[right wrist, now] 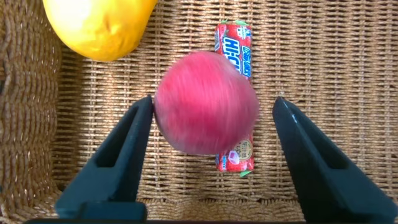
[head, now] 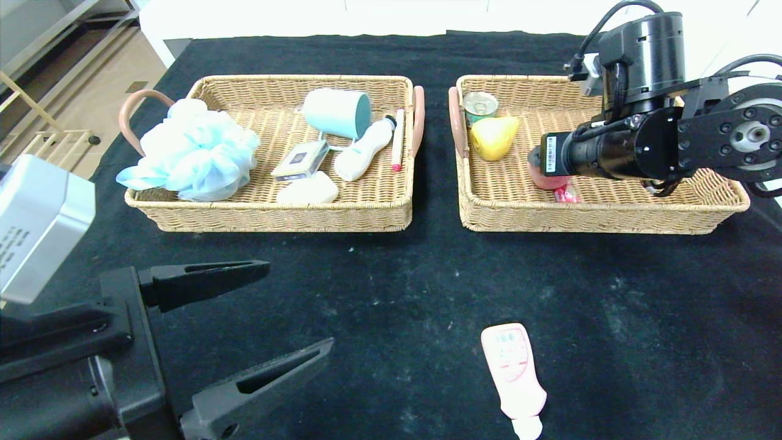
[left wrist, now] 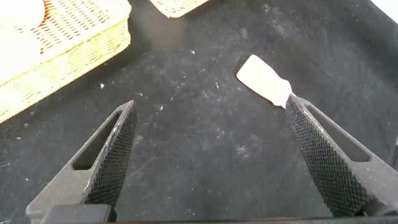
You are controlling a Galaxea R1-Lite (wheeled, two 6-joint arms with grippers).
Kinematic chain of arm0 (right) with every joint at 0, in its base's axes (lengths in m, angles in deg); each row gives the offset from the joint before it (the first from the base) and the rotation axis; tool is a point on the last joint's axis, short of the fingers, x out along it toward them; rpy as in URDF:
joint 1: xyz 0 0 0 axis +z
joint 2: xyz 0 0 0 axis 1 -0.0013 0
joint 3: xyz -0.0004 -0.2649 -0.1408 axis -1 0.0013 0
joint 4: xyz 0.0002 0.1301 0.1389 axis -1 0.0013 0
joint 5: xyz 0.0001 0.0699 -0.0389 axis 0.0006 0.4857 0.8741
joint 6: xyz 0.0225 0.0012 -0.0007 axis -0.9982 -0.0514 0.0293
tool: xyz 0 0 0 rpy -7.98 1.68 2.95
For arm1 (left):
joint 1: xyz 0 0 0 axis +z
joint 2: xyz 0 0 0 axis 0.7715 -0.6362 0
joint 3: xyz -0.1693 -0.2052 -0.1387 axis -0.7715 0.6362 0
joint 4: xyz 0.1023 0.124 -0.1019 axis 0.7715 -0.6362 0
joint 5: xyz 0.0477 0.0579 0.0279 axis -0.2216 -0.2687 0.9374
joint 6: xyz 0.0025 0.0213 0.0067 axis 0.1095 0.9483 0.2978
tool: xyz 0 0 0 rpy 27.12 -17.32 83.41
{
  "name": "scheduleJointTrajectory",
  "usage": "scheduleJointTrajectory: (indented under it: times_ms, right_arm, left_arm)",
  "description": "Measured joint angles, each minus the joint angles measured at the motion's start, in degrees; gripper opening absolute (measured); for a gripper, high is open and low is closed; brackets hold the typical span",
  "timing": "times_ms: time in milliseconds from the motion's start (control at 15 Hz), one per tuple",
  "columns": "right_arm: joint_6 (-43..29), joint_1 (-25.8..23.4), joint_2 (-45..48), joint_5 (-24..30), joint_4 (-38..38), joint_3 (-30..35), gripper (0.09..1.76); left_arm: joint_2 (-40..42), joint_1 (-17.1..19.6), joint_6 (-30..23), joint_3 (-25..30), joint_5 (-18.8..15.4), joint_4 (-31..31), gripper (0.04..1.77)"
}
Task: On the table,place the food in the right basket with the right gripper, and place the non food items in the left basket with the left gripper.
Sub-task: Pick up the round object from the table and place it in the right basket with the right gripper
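My right gripper [right wrist: 214, 102] stands open inside the right basket [head: 611, 215]. The red-pink peach [right wrist: 206, 102] sits between its fingers, blurred, brushing one finger and clear of the other. Under the peach lies the red candy stick [right wrist: 235, 46], and the yellow pear [head: 493, 137] rests beside them. The left basket [head: 275, 218] holds the pale-blue bath pouf [head: 195, 150] and the cream bar [head: 307, 189]. A pink squeeze bottle [head: 513, 370] lies on the black table [head: 397, 287] at the front. My left gripper [head: 298, 304] hovers open and empty over the cloth, with the bottle [left wrist: 264, 81] just beyond one fingertip.
A tin can [head: 481, 107] stands in the right basket's far corner. A teal cup [head: 339, 113], a white bottle [head: 363, 153], a small clear box [head: 300, 160] and a thin stick [head: 398, 140] also lie in the left basket. The two baskets stand side by side with a narrow gap.
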Motion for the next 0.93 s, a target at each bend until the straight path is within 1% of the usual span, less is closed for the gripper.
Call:
scheduleJointTrajectory:
  times_ms: [267,600,800,933]
  right_arm:
    - [0.0,0.4,0.3,0.1,0.2,0.1,1.53]
    - [0.0,0.8,1.5,0.0,1.0,0.2,1.61]
    - [-0.5,2.8,4.2,0.2,6.5,0.8,1.64]
    - [-1.2,4.8,6.5,0.2,9.0,2.8,1.66]
  left_arm:
    - [0.2,0.0,0.1,0.0,0.0,0.0,1.72]
    - [0.3,0.0,0.1,0.0,0.0,0.1,1.72]
    - [0.4,0.0,0.2,0.0,0.0,0.0,1.72]
    - [0.5,-0.1,0.2,0.0,0.0,-0.1,1.72]
